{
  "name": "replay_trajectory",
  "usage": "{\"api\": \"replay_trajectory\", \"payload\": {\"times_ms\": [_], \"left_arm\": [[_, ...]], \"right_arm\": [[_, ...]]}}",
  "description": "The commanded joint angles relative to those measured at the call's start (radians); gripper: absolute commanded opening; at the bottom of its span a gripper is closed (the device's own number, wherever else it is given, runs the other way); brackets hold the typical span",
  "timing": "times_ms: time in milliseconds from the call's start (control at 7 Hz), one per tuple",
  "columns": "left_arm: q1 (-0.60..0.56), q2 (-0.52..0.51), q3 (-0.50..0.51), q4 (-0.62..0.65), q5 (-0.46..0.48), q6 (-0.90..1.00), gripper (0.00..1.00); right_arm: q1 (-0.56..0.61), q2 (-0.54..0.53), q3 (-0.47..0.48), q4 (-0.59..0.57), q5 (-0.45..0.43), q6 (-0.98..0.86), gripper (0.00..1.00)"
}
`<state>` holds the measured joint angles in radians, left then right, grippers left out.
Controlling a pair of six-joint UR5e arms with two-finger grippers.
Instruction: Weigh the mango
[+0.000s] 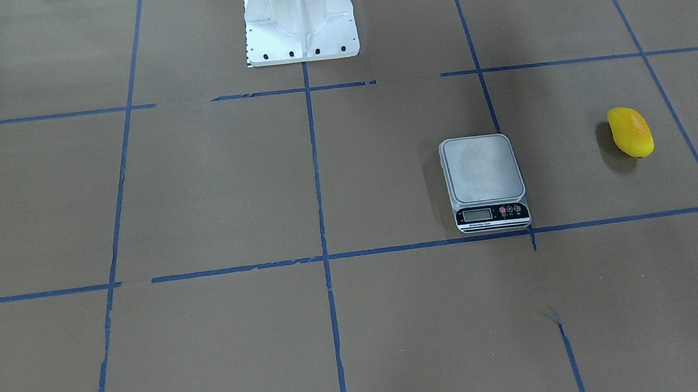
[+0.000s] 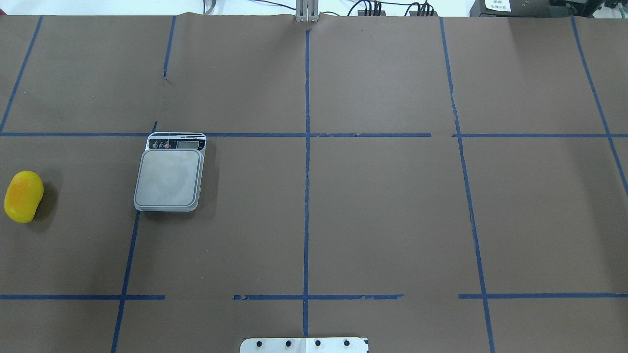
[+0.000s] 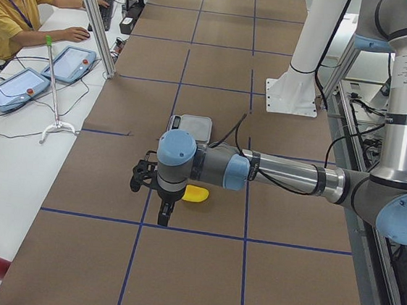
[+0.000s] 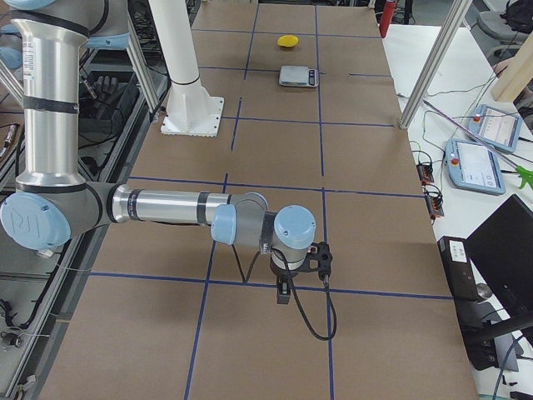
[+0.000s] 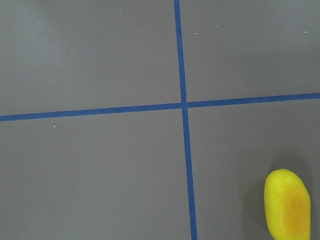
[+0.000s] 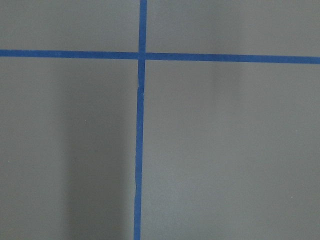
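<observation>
Left pincer (image 3: 164, 215), right pincer (image 4: 283, 296) downward, high above the table.

The mango (image 2: 23, 196), smooth bright yellow with an orange blush, lies on its side, well apart from the silver digital scale (image 2: 170, 179).

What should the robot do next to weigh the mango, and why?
Probably slide the left end effector over the mango. The mango lies on the table beside the scale, not on its bare platform, and the left wrist view catches it only at the lower right corner, so the end effector is likely not yet centred for a grasp.
</observation>
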<state>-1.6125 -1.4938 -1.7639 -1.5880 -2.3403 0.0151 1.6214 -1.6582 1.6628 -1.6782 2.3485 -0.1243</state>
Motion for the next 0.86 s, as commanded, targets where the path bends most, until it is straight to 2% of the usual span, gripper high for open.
{"api": "replay_trajectory", "payload": {"times_ms": [0, 714], "left_arm": [[0.006, -0.005, -0.026, 0.060, -0.007, 0.050, 1.00], [0.005, 0.018, -0.034, 0.033, -0.007, 0.052, 1.00]], "right_arm": [[0.000, 0.000, -0.002, 0.000, 0.000, 0.000, 1.00], [0.000, 0.000, 0.000, 0.000, 0.000, 0.000, 1.00]]}}
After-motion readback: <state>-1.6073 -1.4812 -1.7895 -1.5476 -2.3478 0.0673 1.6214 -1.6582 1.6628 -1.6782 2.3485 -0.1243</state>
